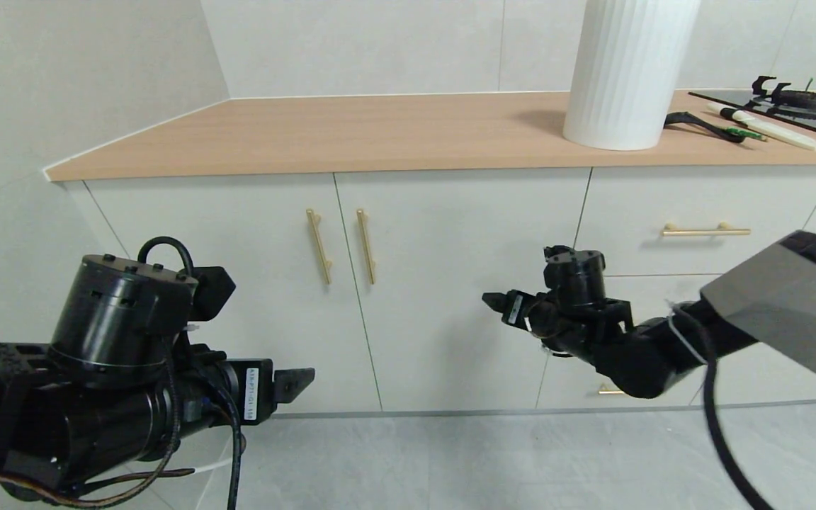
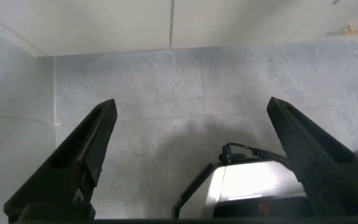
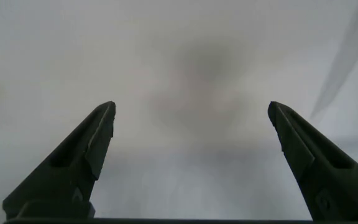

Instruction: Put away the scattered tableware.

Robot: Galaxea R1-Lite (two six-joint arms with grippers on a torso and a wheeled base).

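A wooden surface (image 1: 351, 131) runs along the wall over pale cupboards (image 1: 450, 283). At its right end a black tool (image 1: 705, 126) and a white-handled tool (image 1: 769, 129) lie beside a tall white jar (image 1: 627, 71), near the stove (image 1: 805, 99). The left claw (image 2: 191, 109) and the right claw (image 3: 191, 109) hang low before the cupboards, both wide open and holding nothing.

Bright, even light, perhaps overhead; soft shadows.

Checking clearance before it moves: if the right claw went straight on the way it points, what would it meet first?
Probably the pale cabinet door; the right claw, open and empty, faces that plain panel with nothing between. How near it is cannot be told.
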